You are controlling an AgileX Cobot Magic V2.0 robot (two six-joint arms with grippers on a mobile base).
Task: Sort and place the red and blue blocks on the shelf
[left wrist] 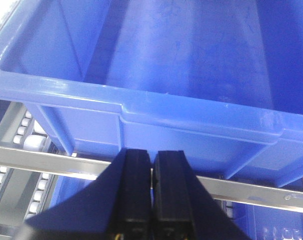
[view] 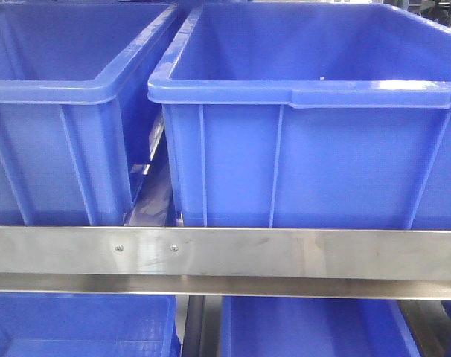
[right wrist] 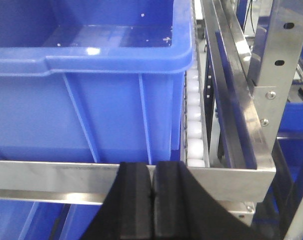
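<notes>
Facing shelf rail (view: 285,253), two blue crates (view: 315,134) above. Left gripper (left wrist: 151,195) and right gripper (right wrist: 152,200) both closed, empty. No red or blue block visible; placement progress undeterminable.

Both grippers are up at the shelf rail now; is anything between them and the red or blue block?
Cannot judge: neither block shows in any view. Ahead of the shut left gripper and the shut right gripper stand only the steel shelf rail and blue crates behind it, their visible interiors bare.
</notes>
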